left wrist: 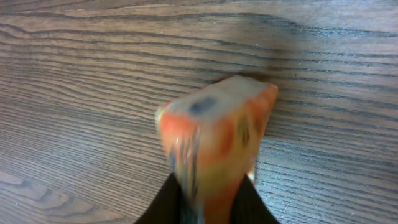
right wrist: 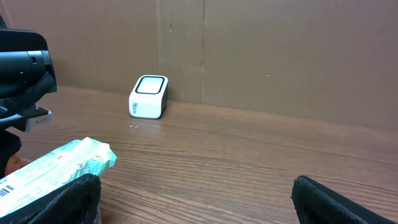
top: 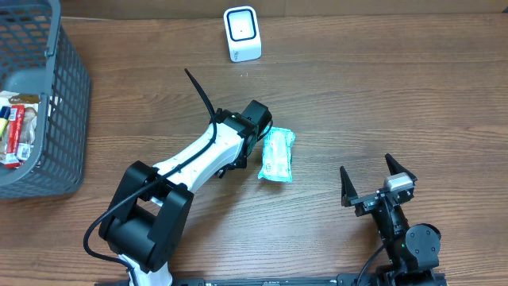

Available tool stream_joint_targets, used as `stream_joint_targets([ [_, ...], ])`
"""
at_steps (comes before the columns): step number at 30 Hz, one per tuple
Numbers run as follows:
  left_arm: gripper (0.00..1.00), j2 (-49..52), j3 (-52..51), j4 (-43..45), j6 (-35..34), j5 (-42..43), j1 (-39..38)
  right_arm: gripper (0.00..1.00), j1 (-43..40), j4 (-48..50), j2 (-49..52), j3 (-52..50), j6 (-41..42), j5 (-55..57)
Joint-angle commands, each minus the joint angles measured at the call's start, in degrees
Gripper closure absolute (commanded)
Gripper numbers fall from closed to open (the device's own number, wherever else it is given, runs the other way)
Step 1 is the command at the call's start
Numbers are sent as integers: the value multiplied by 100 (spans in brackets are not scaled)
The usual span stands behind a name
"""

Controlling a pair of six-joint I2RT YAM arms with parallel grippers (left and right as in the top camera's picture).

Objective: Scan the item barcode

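The item, a teal-and-white packet, lies on the table right of centre. Its barcode end shows at the lower left of the right wrist view. My left gripper reaches it from the left. In the left wrist view a blurred orange-and-white face of the packet fills the space between the two dark fingers, which press on it from both sides. The white scanner stands at the table's far edge, also seen as a small box. My right gripper stands open at the front right with nothing in it.
A grey wire basket with several packaged goods sits at the far left. A brown cardboard wall rises behind the scanner. Bare wood lies between the packet and the scanner.
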Motion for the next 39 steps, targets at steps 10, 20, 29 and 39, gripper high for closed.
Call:
stream_joint_targets([
  [10, 71, -11, -20, 57, -74, -92, 33, 0, -4, 28, -37, -61, -7, 9],
  [20, 91, -15, 125, -2, 15, -302, 33, 0, -4, 28, -37, -61, -7, 9],
  [29, 96, -15, 538, -361, 98, -442, 33, 0, -4, 28, -37, -61, -7, 9],
  [39, 70, -15, 538, -332, 98, 616, 496, 0, -4, 28, -37, -61, -7, 9],
])
